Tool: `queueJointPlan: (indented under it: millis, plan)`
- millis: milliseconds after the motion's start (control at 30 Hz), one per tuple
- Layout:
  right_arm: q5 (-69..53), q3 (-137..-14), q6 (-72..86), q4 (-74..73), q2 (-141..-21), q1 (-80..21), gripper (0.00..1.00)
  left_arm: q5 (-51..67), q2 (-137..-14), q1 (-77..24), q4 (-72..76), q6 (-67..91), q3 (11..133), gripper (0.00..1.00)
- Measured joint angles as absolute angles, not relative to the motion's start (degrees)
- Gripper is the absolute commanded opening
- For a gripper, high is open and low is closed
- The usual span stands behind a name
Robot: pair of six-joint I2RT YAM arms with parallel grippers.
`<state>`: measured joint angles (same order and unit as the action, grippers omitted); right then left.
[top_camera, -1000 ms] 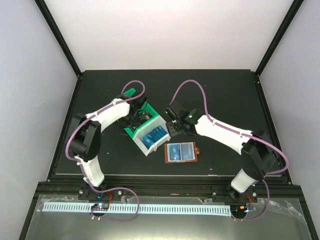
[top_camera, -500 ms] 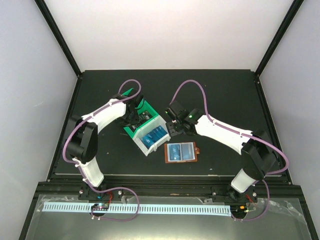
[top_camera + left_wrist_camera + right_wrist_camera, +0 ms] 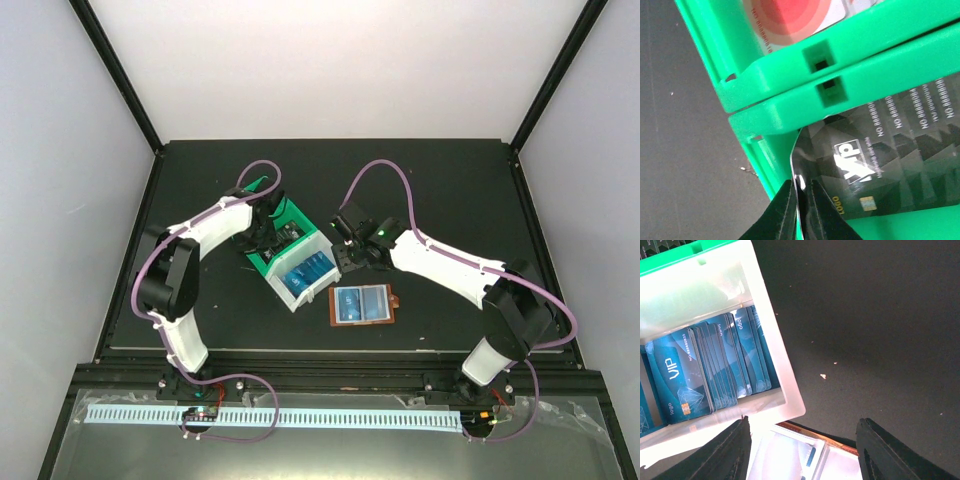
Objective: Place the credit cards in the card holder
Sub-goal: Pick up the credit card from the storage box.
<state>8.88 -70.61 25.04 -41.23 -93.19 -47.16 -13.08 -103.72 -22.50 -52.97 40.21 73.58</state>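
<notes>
Evidently the left hand (image 3: 800, 202) pinches the black card (image 3: 880, 165) by a corner to draw it from the green bin (image 3: 790, 107); the right hand (image 3: 802, 424) hovers open.

black card (image 3: 880, 170): green bin (image 3: 875, 85) | blue cards (image 3: 705, 365): white bin (image 3: 785, 390) | card holder (image 3: 363, 303): open, flat
</notes>
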Motion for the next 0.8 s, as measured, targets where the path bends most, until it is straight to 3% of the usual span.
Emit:
queueJointPlan:
  millis: [400,667,800]
  plan:
    - [8.91,-71.02,25.71,-41.67,-93.19,-47.13,0.59,-13.43,-100.97,-22.50,-53.80,39.46,73.93,0.02]
    - [7.60,-76.40,25.89,-42.92,-92.62,-46.78,0.60,-12.99,-91.96,-22.46,-54.52,37.06,76.95,0.02]
    - [3.49,-78.85,26.57,-42.65,-90.63,-45.15,0.62,-7.29,-85.80,-22.41,-50.78,32.67,76.84,0.02]
